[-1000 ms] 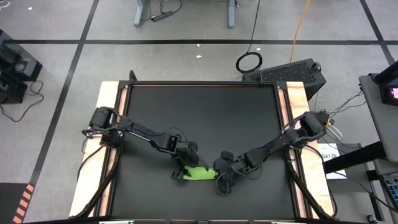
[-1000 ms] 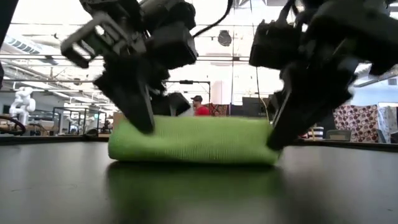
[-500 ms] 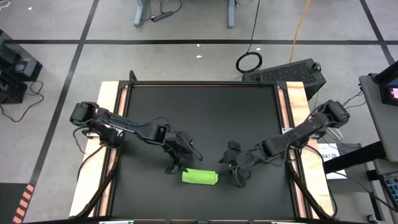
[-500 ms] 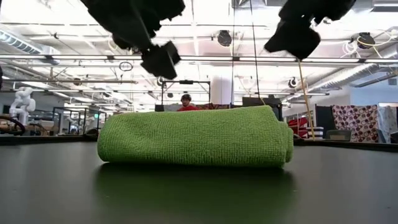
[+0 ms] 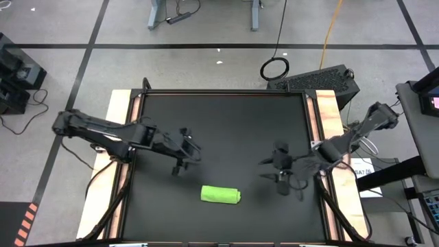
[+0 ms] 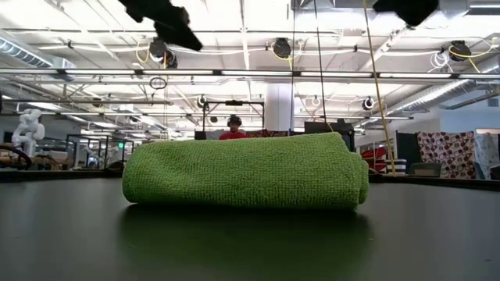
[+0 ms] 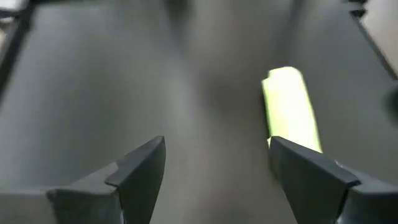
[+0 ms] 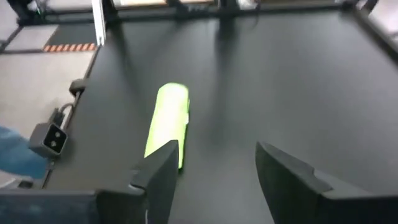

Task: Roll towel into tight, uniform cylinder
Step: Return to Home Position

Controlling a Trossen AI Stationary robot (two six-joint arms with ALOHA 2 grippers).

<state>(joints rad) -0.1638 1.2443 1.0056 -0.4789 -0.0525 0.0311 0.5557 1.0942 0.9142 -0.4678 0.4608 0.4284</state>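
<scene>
The lime-green towel (image 5: 220,195) lies rolled into a short cylinder on the black mat (image 5: 226,130), near the table's near edge. It rests on its long side, as the low view (image 6: 246,172) shows. It also shows in the left wrist view (image 7: 289,109) and the right wrist view (image 8: 168,121). My left gripper (image 5: 182,154) is open and empty, above the mat to the towel's far left. My right gripper (image 5: 278,171) is open and empty, to the towel's right.
Wooden table edges (image 5: 120,137) frame the mat on the left and right. A black case (image 5: 322,81) and a cable coil (image 5: 274,68) lie on the floor beyond the far edge. A person in red (image 6: 234,129) shows far off in the room.
Both grippers have let go of the towel's ends, risen and drawn apart: the left toward the table's left and far side, the right toward the table's right. The rolled towel stays where it lay on the mat.
</scene>
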